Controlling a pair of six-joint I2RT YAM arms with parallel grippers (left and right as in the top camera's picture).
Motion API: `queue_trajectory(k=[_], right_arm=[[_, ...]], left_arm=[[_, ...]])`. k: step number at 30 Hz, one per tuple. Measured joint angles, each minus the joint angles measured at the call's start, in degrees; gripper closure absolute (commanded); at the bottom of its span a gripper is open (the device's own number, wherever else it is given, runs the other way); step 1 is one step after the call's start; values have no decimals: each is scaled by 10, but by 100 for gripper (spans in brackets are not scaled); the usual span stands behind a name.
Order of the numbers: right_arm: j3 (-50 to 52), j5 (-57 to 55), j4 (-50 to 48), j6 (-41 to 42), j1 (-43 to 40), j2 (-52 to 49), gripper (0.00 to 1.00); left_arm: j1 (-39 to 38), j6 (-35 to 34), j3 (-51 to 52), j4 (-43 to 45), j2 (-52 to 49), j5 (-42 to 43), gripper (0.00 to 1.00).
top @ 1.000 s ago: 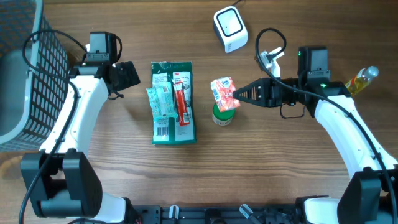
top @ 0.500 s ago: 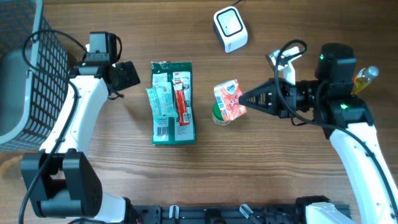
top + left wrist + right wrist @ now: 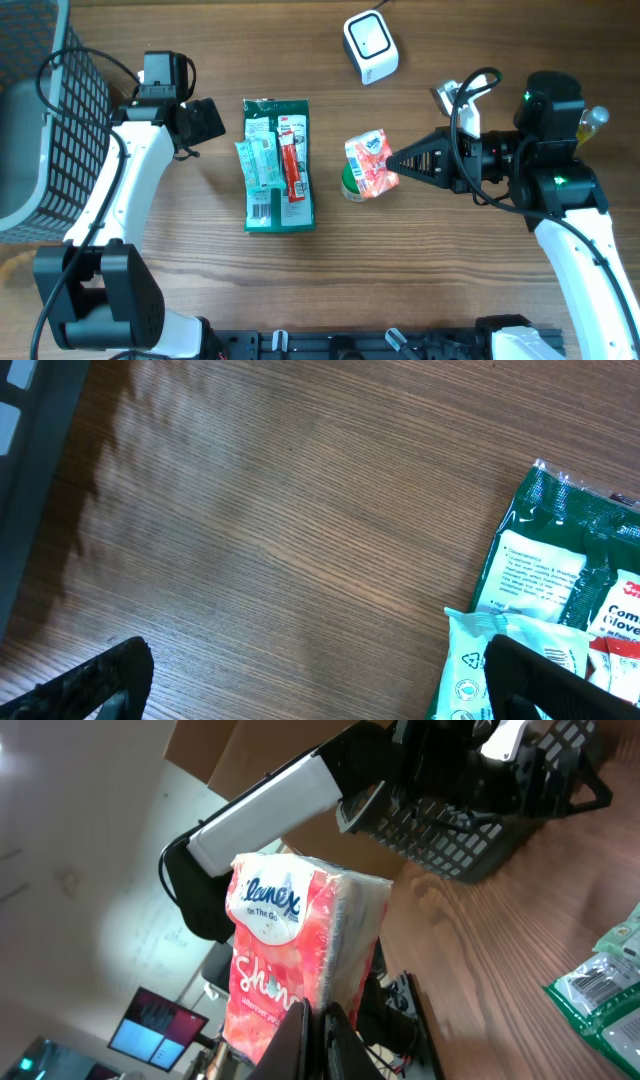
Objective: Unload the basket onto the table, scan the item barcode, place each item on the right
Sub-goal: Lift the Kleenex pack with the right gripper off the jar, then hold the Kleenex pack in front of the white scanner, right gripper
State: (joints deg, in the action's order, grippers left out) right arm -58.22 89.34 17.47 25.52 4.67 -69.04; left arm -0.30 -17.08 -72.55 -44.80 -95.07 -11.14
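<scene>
**Overhead view, read left to right.** A black wire basket (image 3: 40, 100) stands far to the left of the white box-shaped barcode scanner (image 3: 370, 45). The left tool (image 3: 208, 120) hangs left of the scanner and nearer the robot. Its jaws are spread wide and empty over the wooden counter (image 3: 200, 280), and the left wrist view shows mostly bare wood between the fingertips. A green foil packet (image 3: 278, 165), with smaller sachets lying on it, rests flat to the left of the scanner on the robot's side.

Almost straight in front of the scanner and well apart from it is the pink plastic-wrapped tissue pack (image 3: 370, 163). It is carried above a green round lid (image 3: 350, 189), which it partly hides. The right tool (image 3: 393, 162) is clenched on the pack, and the right wrist view shows the jaws pinching its lower edge. A yellow bottle (image 3: 585, 125) lies far to the right of the scanner.

**Change.** Against one second earlier, the right arm is swung outward with its wrist turned. The pack sits a little farther right of the scanner's line, nearer the robot, and tilted. Nothing else differs.

**Reading.** The pick-up appears complete. No barcode shows on the visible faces, so the pack must probably still be carried to the scanner with the coded face turned toward it.
</scene>
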Motion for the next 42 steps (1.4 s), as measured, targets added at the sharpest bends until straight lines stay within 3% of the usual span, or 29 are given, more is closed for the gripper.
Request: queue_trajectory(k=[10,18,30,32,38,42], right_arm=[[0,0,0,0,0,0,96],[0,-39,5,-89,0,0,96],[-15,-545,164,-177,0,-5,96],[-60,-580,201,-187,0,-12,96],[-426,-673,401,-236,12,-107,96],[-548,-769,424,-273,70,-192,96]], left_arm=[[0,0,0,0,0,0,0],[0,0,0,0,0,0,0],[0,0,0,0,0,0,0],[0,0,0,0,0,0,0],[0,0,0,0,0,0,0],[0,0,0,0,0,0,0]])
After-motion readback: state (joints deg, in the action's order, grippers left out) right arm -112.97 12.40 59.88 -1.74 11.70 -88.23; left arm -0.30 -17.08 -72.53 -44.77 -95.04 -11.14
